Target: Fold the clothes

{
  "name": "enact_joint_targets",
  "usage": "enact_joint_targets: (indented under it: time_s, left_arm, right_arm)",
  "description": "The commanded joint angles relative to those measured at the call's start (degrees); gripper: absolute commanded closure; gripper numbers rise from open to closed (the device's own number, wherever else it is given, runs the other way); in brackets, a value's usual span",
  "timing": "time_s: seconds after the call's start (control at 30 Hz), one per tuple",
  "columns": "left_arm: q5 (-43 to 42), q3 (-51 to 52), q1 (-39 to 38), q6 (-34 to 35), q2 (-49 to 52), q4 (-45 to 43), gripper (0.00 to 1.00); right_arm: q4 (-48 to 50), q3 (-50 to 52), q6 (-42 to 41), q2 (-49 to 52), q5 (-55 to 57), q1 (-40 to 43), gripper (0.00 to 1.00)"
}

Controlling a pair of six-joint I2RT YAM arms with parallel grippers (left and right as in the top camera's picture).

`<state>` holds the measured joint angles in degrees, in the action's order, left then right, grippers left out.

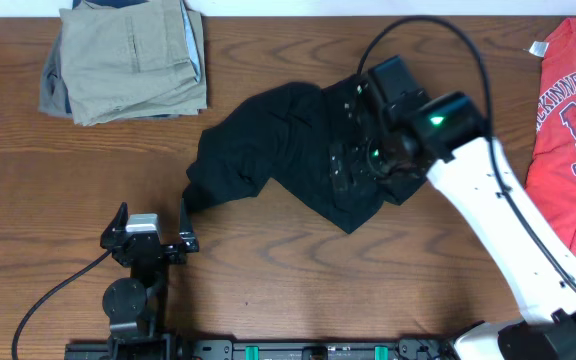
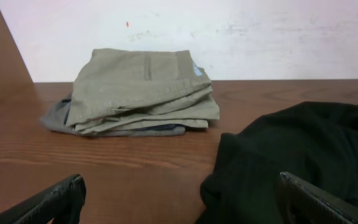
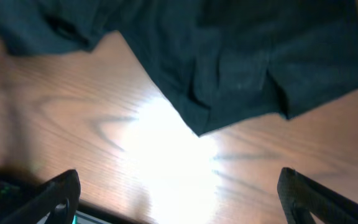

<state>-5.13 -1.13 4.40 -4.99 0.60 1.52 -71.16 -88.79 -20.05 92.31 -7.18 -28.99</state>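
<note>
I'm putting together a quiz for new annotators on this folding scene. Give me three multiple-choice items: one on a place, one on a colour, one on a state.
1. Where do the khaki trousers lie on the table, seen from overhead?
A. top left
B. bottom right
C. centre

2. What colour is the lettered T-shirt?
A. green
B. yellow
C. red

3. The right gripper, above the black T-shirt, is:
A. shut on the trousers
B. open, holding nothing
C. shut on a sleeve

Answers:
1 A: the folded pile sits in the upper left corner of the overhead view.
2 C: it is red fabric with white lettering, at the right edge.
3 B: the right wrist view shows its fingers wide apart with nothing between them.
</note>
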Motion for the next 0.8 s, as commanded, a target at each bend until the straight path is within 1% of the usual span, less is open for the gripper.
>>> enact_joint_targets:
  time_s: [0.0, 0.03, 0.1, 0.17, 0.2, 0.37, 0.47, 0.57, 0.77]
  left_arm:
    - [-0.4, 0.9, 0.2, -0.8, -0.4, 2.0, 0.02]
    - [-0.4, 0.9, 0.2, -0.8, -0.4, 2.0, 0.02]
    - [-0.4, 0.9, 0.2, -0.8, -0.4, 2.0, 0.02]
    - [-0.4, 0.9, 0.2, -0.8, -0.4, 2.0, 0.02]
    - [-0.4, 0.9, 0.2, -0.8, -0.4, 2.0, 0.02]
    - [-0.4, 0.9, 0.2, -0.8, -0.4, 2.0, 0.02]
    - [-0.4, 0.9, 0.2, -0.8, -0.4, 2.0, 0.02]
    - [-0.4, 0.9, 0.2, -0.8, -0.4, 2.0, 0.02]
    - [-0.4, 0.9, 0.2, -0.8, -0.4, 2.0, 0.02]
  right_arm:
    - [3.8, 6.9, -4.2, 0.4, -0.1, -0.2, 0.01]
    - [5.9, 9.3, -4.1, 0.4, -1.2, -0.2, 0.02]
    - [9.3, 13.3, -4.2, 0.4, -3.3, -0.3, 0.12]
    - [12.8, 17.1, -4.6, 0.4, -3.8, -0.3, 0.24]
    - [14.1, 18.5, -4.9, 0.4, -3.8, -0.3, 0.28]
    - [22.0, 24.8, -8.5, 0.4, -2.8, 0.2, 0.43]
    - [26.8, 28.6, -12.8, 0.4, -0.2, 0.3, 0.51]
    - [30.0, 31.4, -15.1, 0.4, -0.9, 0.3, 0.54]
    - [31.2, 34.2, -16.4, 0.4, -2.4, 0.2, 0.55]
